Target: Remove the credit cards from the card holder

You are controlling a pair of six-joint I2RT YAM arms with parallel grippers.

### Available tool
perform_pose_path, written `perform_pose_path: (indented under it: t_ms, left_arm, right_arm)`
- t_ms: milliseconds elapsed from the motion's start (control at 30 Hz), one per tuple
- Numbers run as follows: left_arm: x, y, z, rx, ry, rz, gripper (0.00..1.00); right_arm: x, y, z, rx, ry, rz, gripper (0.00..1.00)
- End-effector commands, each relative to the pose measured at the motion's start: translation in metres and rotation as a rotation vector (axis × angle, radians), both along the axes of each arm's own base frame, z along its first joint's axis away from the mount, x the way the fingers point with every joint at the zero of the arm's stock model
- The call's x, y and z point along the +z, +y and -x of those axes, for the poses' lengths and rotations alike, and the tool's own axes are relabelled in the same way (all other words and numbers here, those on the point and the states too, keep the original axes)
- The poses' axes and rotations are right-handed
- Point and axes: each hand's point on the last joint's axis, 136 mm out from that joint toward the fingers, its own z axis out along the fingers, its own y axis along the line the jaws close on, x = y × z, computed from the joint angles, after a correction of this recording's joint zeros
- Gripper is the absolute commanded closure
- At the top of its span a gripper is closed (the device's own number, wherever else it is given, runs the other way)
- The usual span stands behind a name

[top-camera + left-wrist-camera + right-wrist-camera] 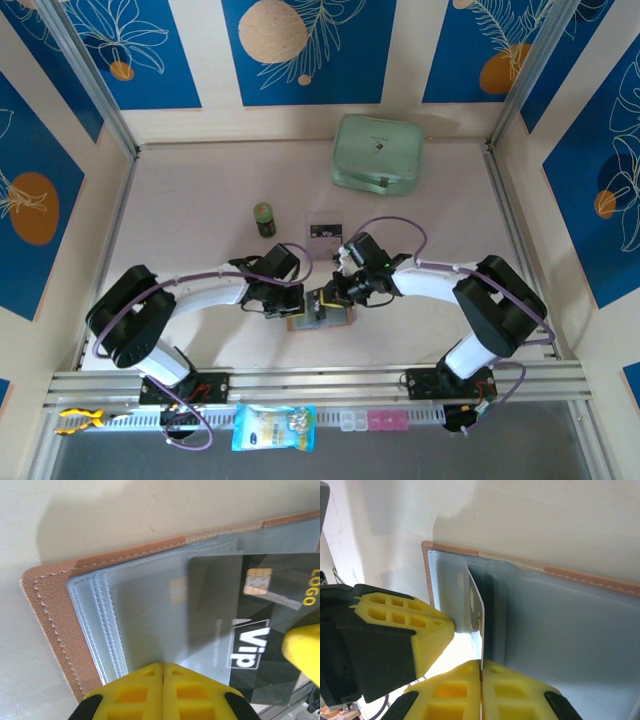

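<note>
Open card holder point(340, 318) lying flat on the table point(200, 200), just inside the middle of the near edge, tan cover down and clear grey sleeves facing up. Left gripper point(162, 680): fingers pressed together at the sleeve edge on the holder's left half; whether a sleeve is pinched between them cannot be told. Right gripper point(481, 672): closed on the near edge of a dark credit card point(270, 630) printed "VIP" and "LOGO". The card stands on edge in the right wrist view and is partly drawn out of its sleeve, its far end under the clear plastic. A loose card point(325, 229) lies flat near the table's centre, a small green can point(264, 219) to its left, and a mint-green case point(378, 153) at the far edge.
</note>
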Motion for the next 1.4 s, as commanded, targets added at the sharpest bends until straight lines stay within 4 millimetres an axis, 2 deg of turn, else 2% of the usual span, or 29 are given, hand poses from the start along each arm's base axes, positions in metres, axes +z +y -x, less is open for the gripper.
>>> perform_pose_path:
  t_ms: [0, 300, 567, 700, 900, 1100, 1233, 1367]
  left_arm:
    - [-0.006, 0.006, 0.003, -0.003, 0.01, -0.048, 0.97]
    - [-0.002, 0.003, 0.001, 0.0, 0.003, -0.037, 0.97]
    - [0.016, 0.001, -0.008, 0.012, -0.057, -0.016, 0.97]
    - [0.022, 0.004, -0.011, 0.021, -0.079, -0.018, 0.96]
    - [0.028, 0.012, -0.014, 0.047, -0.112, -0.025, 0.95]
    - [0.031, 0.02, -0.012, 0.067, -0.125, -0.03, 0.93]
    - [0.033, 0.024, -0.01, 0.086, -0.123, -0.028, 0.93]
    - [0.039, 0.031, -0.008, 0.098, -0.137, -0.035, 0.93]
  right_arm:
    - [0.0, -0.015, 0.003, -0.004, -0.001, 0.03, 0.93]
    - [0.022, -0.023, -0.003, -0.012, -0.051, 0.004, 0.97]
    - [0.042, -0.026, -0.011, 0.055, -0.151, 0.042, 1.0]
    - [0.05, -0.031, -0.014, 0.181, -0.243, 0.095, 1.0]
    - [0.061, -0.04, -0.028, 0.404, -0.43, 0.192, 1.0]
    - [0.079, -0.033, -0.041, 0.718, -0.585, 0.197, 1.0]
    - [0.073, -0.036, -0.053, 0.904, -0.667, 0.309, 1.0]
    - [0.076, -0.031, -0.072, 0.978, -0.711, 0.344, 1.0]
